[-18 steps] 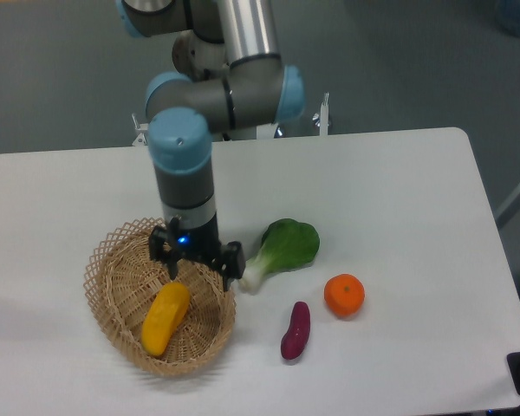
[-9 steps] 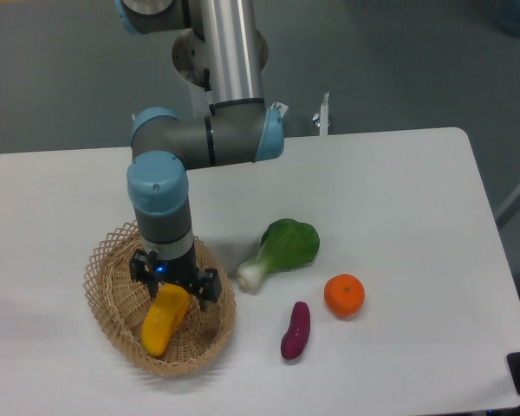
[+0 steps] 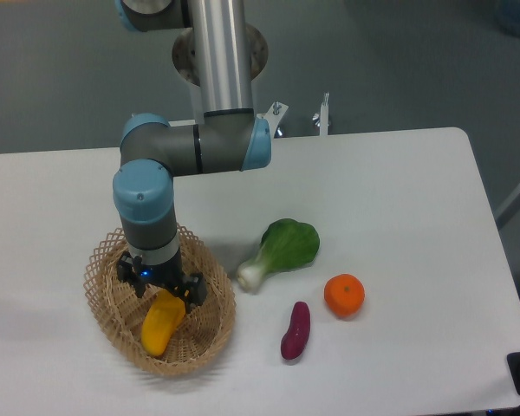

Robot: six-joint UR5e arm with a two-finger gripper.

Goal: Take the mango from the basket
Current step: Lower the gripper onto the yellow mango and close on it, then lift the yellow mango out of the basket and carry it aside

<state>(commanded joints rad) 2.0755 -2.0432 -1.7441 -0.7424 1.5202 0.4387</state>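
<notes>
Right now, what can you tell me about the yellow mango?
The mango is smooth, yellow-orange and oblong, a little curved. It lies tilted inside the wicker basket, resting on the woven bottom. The gripper sits right over its upper end and hides part of it. Whether the fingers touch it cannot be told.

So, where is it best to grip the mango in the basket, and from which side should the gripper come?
Probably across the narrow width of the mango, near its upper end, coming from straight above. It lies flat and slanted in the basket, whose raised rim blocks a sideways approach. The gripper is over that upper end, a finger on each side; it has not closed.
</notes>
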